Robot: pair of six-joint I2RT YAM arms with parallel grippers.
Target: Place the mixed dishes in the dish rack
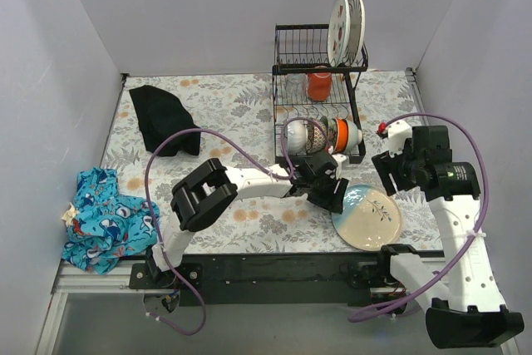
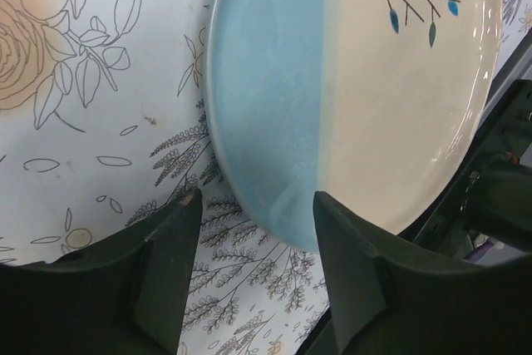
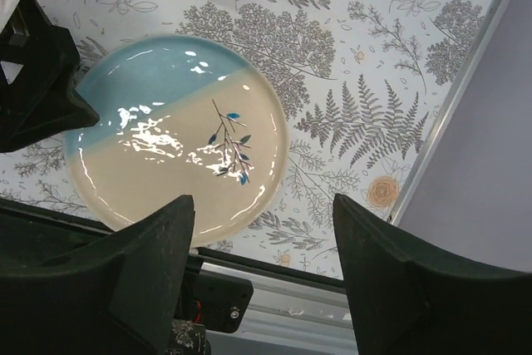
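A round plate (image 1: 366, 216), blue on one part and beige with a branch motif, lies flat on the table near the front edge. My left gripper (image 1: 334, 194) is open and low at the plate's left rim. In the left wrist view the blue rim (image 2: 274, 122) reaches in between the fingers (image 2: 170, 263). My right gripper (image 1: 392, 174) is open and empty, above the plate's far right. The right wrist view shows the plate (image 3: 174, 143) below it. The black wire dish rack (image 1: 320, 97) holds two white plates (image 1: 347, 18) on top, an orange mug (image 1: 319, 85) and bowls (image 1: 309, 135) below.
A black cloth (image 1: 162, 118) lies at the back left and a blue patterned cloth (image 1: 104, 218) at the front left. The table's metal front rail (image 3: 332, 313) runs just beyond the plate. Grey walls close in the sides and back.
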